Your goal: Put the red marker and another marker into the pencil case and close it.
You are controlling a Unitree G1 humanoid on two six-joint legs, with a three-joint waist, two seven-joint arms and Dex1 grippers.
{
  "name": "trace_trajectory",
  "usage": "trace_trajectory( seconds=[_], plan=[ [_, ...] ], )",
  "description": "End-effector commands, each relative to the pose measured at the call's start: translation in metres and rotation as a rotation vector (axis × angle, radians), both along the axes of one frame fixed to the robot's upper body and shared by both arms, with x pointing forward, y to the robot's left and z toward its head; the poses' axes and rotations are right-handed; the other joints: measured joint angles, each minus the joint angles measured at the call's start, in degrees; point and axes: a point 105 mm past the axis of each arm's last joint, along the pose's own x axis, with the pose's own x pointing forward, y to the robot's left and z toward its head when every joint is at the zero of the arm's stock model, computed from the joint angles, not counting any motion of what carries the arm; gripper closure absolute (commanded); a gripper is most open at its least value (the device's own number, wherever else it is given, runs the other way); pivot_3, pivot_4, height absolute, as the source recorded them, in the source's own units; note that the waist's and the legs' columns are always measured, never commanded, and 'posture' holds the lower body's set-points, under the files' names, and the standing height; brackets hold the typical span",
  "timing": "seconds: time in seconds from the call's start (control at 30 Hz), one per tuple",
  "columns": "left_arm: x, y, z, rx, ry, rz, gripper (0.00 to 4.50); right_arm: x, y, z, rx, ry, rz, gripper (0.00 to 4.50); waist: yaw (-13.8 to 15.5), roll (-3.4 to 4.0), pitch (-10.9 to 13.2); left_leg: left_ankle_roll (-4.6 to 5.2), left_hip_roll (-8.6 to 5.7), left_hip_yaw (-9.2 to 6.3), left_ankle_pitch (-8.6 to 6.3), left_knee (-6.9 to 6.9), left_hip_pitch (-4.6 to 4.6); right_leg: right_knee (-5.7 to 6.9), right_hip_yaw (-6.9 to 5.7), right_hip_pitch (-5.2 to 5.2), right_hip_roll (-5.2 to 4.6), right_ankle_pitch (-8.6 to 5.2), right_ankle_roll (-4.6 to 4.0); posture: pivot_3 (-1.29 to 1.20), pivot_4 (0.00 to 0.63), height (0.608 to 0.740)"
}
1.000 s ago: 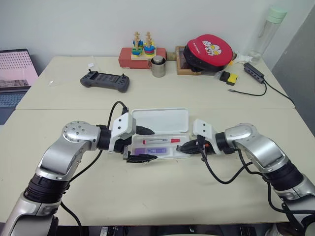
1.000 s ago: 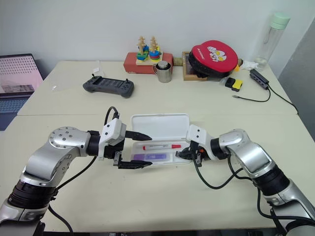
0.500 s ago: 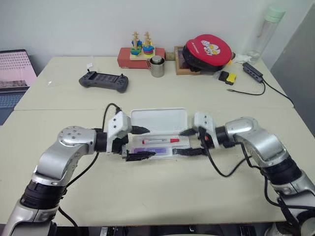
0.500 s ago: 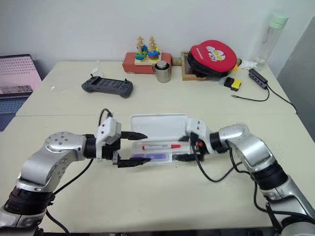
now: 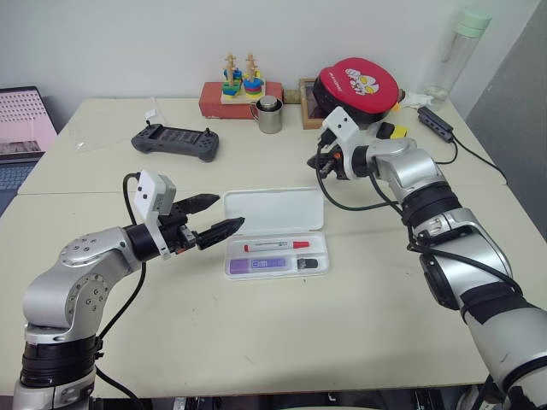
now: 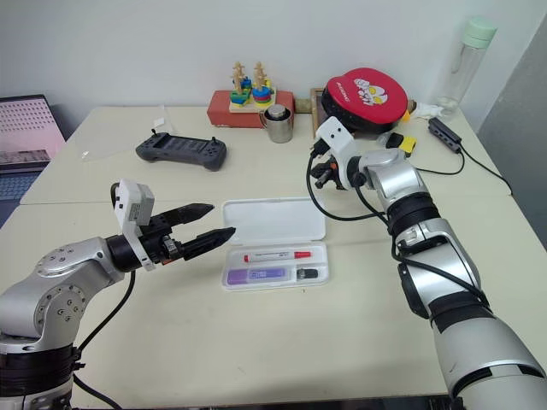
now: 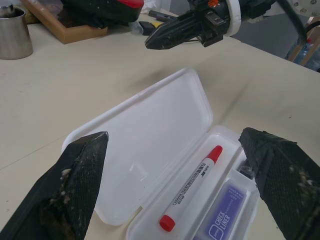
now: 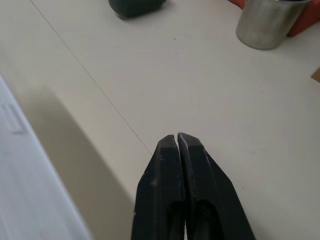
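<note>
2 markers: both lying in the tray of the open case, so that bit looks sorted
laptop: far left edge, off the table, pink screen
game controller: dark grey, back-left on the table, well apart from the case
left gripper: hovering just left of the case, fingers spread wide, nothing in them; in the left wrist view they frame the open case
pencil case: middle of the table, white, lid flipped flat toward the back, tray toward the robot
red marker: in the tray on the lid side, lying lengthways, red cap pointing to the robot's right
another marker: the lilac highlighter, in the tray on the robot's side of the red one, parallel to it
small dark thing: in the tray at the right end of the highlighter, can't tell what it is
metal cup: back middle, beside the red box with the wooden stacking toy
right gripper: raised above the table behind the case's right end, fingers pressed together, holding nothing
red round pad: back right
bottle: far back-right corner, green cap
</note>
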Motion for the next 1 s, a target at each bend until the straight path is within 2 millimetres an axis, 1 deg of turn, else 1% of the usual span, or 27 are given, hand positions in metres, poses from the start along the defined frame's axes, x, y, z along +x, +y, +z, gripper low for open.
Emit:
trace_trajectory(
  seconds=[0.03, 0.13, 0.17, 0.33, 0.5, 0.63, 0.73, 0.83, 0.93, 1.0],
  plan=[
    [-0.004, 0.006, 0.016, 0.019, -0.065, 0.009, 0.00, -0.008, 0.014, 0.011, -0.022, -0.028, 0.136, 4.45, -0.2, 0.03, 0.0, 0.00, 0.01, 0.00, 0.00, 0.01, 0.00, 0.01, 0.00, 0.00, 0.00, 0.00, 0.00, 0.00, 0.150, 0.740],
    [-0.003, 0.006, 0.018, 0.019, -0.067, 0.008, 0.00, -0.019, 0.019, 0.006, -0.049, -0.002, 0.232, 4.45, -0.5, 0.04, 0.0, 0.00, 0.01, -0.01, 0.00, 0.01, 0.00, 0.03, 0.00, -0.02, 0.01, 0.00, 0.00, 0.00, 0.150, 0.740],
    [-0.004, 0.003, 0.016, 0.030, -0.062, -0.010, 0.00, -0.023, 0.021, 0.006, -0.048, 0.003, 0.267, 4.45, -0.6, 0.04, 0.0, 0.00, 0.01, -0.02, 0.00, 0.01, 0.00, 0.03, 0.00, -0.02, 0.01, 0.00, 0.00, 0.00, 0.150, 0.740],
    [-0.009, -0.004, 0.011, 0.061, -0.042, -0.057, 0.00, -0.044, 0.029, 0.013, -0.025, 0.008, 0.406, 4.45, -0.8, 0.04, 0.0, 0.00, 0.02, -0.05, 0.00, 0.00, -0.01, 0.03, -0.02, -0.02, 0.01, 0.00, 0.00, 0.00, 0.150, 0.740],
    [-0.019, -0.006, 0.012, 0.092, -0.024, -0.109, 0.00, -0.081, 0.030, 0.012, -0.068, 0.032, 0.607, 4.45, -0.7, 0.04, 0.0, 0.00, 0.01, -0.11, 0.00, 0.01, -0.02, 0.02, -0.05, -0.01, 0.01, 0.00, 0.00, 0.00, 0.150, 0.740],
    [-0.027, -0.004, 0.010, 0.130, -0.001, -0.140, 0.00, -0.103, 0.030, 0.008, -0.108, 0.044, 0.693, 4.45, -0.7, 0.05, 0.0, 0.00, 0.01, -0.09, 0.00, -0.01, -0.02, 0.02, -0.02, -0.01, 0.01, 0.00, 0.00, 0.00, 0.150, 0.740],
    [-0.039, -0.006, 0.006, 0.159, 0.030, -0.198, 0.00, -0.117, 0.031, -0.004, -0.162, 0.053, 0.737, 4.45, -0.6, 0.05, 0.0, 0.00, 0.02, -0.08, 0.00, -0.02, -0.01, 0.02, -0.01, -0.01, 0.01, 0.00, 0.00, 0.00, 0.150, 0.740],
    [-0.050, -0.001, 0.002, 0.210, 0.065, -0.237, 0.00, -0.131, 0.030, -0.024, -0.229, 0.079, 0.767, 4.45, -0.4, 0.05, 0.0, -0.01, 0.02, -0.10, 0.00, -0.02, -0.02, 0.00, -0.03, -0.01, 0.02, 0.00, 0.00, 0.00, 0.150, 0.740],
    [-0.055, 0.004, -0.003, 0.246, 0.095, -0.256, 0.00, -0.134, 0.027, -0.049, -0.299, 0.104, 0.746, 4.45, 0.3, 0.06, 0.0, -0.01, 0.01, -0.08, 0.00, -0.04, -0.01, -0.02, -0.02, -0.01, 0.02, 0.00, 0.00, 0.00, 0.150, 0.740],
    [-0.053, 0.006, -0.004, 0.247, 0.093, -0.248, 0.00, -0.134, 0.025, -0.063, -0.331, 0.124, 0.724, 4.45, 0.4, 0.06, 0.0, -0.01, 0.01, -0.03, 0.00, -0.03, -0.01, -0.03, 0.00, -0.01, 0.02, 0.00, 0.00, 0.00, 0.150, 0.740]
  ],
)
